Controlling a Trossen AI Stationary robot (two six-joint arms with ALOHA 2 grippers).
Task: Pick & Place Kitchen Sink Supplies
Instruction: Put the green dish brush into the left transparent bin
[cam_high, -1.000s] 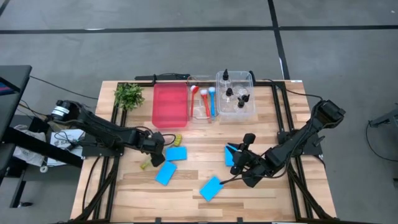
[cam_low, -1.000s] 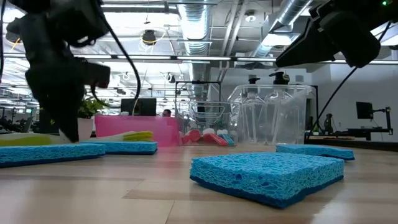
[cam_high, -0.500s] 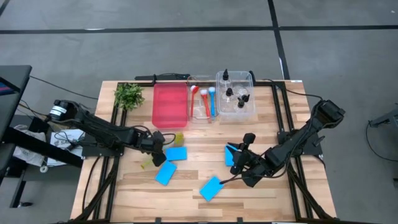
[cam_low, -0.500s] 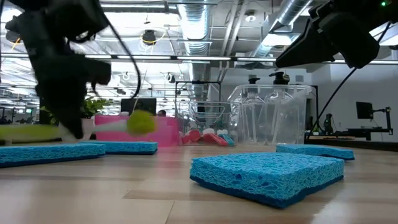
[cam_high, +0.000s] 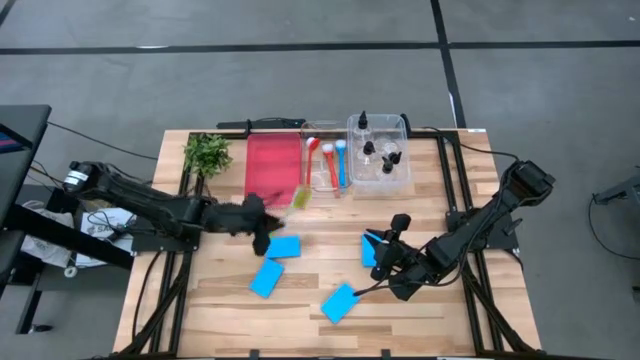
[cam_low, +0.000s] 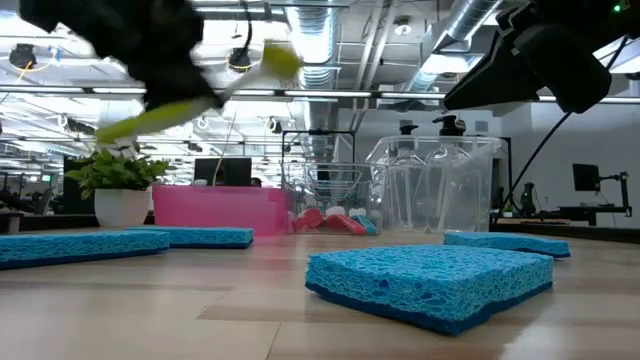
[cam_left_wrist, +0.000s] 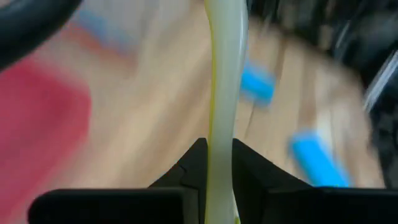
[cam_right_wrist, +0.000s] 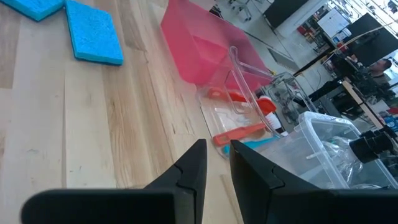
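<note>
My left gripper (cam_high: 257, 216) is shut on the yellow-green brush (cam_high: 299, 196), which is up in the air in front of the red tray (cam_high: 272, 165); the low view shows the brush (cam_low: 205, 92) high and slanted. Several flat blue sponges lie flat on the wood (cam_high: 285, 246) (cam_high: 266, 278) (cam_high: 339, 301) (cam_high: 372, 247). Red and blue brushes lie in a narrow clear tray (cam_high: 326, 166). Black-capped bottles stand in the clear bin (cam_high: 379, 152). My right gripper (cam_high: 386, 263) waits low over the table's right half, slightly open and touching nothing (cam_right_wrist: 216, 163). My left gripper pinches the yellow-green brush by its handle (cam_left_wrist: 221, 134), about midway along, between the two fingers (cam_left_wrist: 194, 163). The brush is lifted clear of the table and tilted, its head (cam_low: 279, 60) higher than its free handle end (cam_low: 112, 128) and pointing toward the trays.
A leafy plant sprig (cam_high: 207, 153) sits at the far left of the table beside the red tray. The trays and bin line the far edge. Bare wood lies along the near edge (cam_high: 200, 320). A sponge (cam_low: 430, 283) looms near the low camera.
My left gripper has risen from the table with the yellow-green brush and moved toward the far edge and the red tray. The brush, lying on the wood a second ago, is lifted clear and tipped head-up. The right arm and the sponges have kept still.
</note>
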